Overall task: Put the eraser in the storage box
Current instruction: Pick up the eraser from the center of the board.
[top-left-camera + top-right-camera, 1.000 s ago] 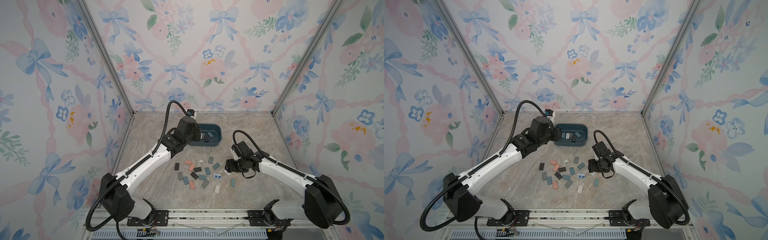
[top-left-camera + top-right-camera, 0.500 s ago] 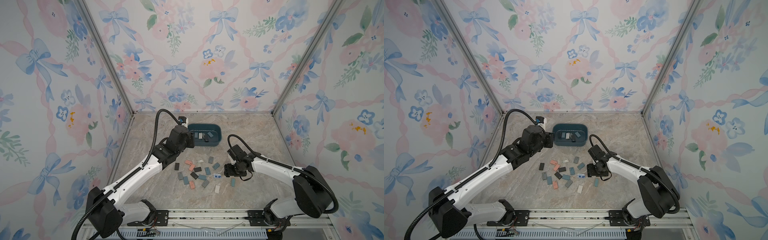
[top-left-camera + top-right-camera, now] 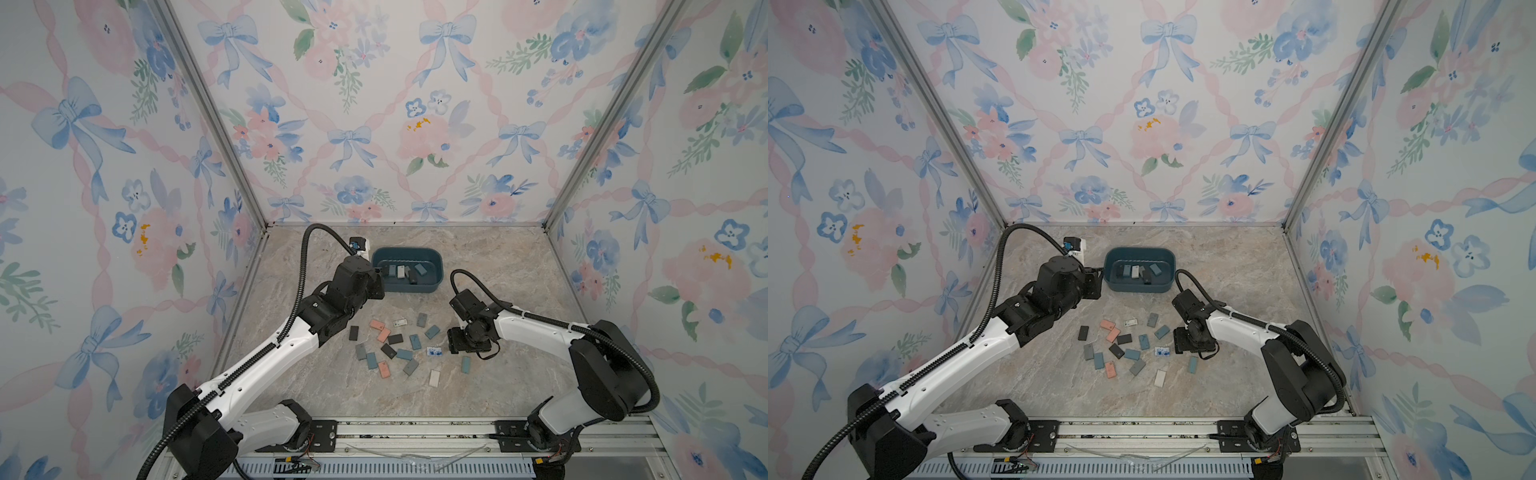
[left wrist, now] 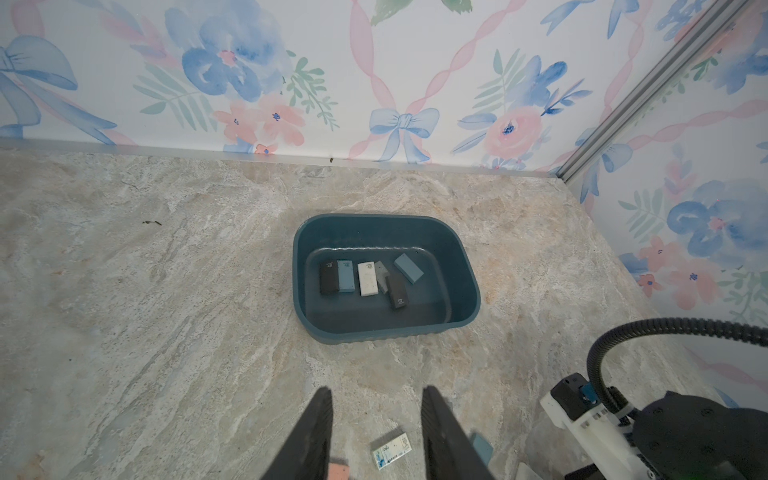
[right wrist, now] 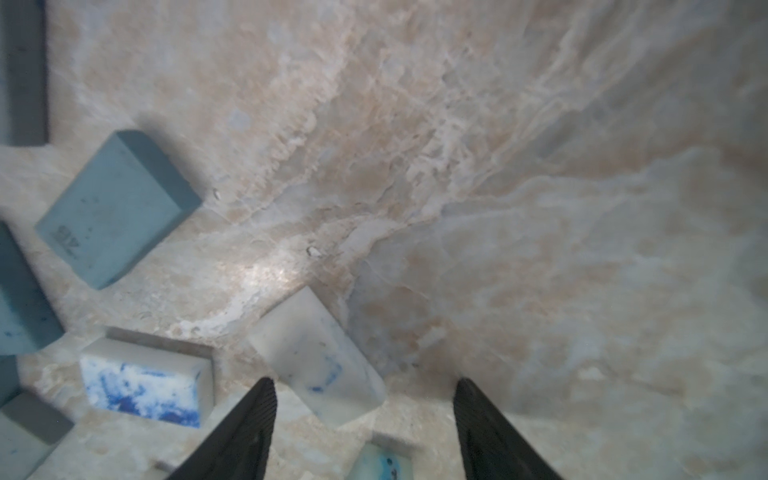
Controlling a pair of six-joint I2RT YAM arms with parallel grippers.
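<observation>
The marble-patterned counter fills the floor of the flowered booth. The left arm reaches long across it toward the back, and the right arm bends in low over the middle. The storage box, a dark teal tub, sits toward the back of the counter, between the two arms. The left claw hovers short of the box, its jaws a modest way apart with nothing between them. The right claw points down close to the counter, its jaws spread wide and gripping nothing.

Six erasers already lie in the box: two black, two blue, one white and one grey. A scatter of loose erasers in pink, blue, grey, black and white lies in front of the box. A white eraser with faint blue smudges lies on the counter between the right claw's tips, nearer one finger. Just beside it is a white eraser mottled deep blue.
</observation>
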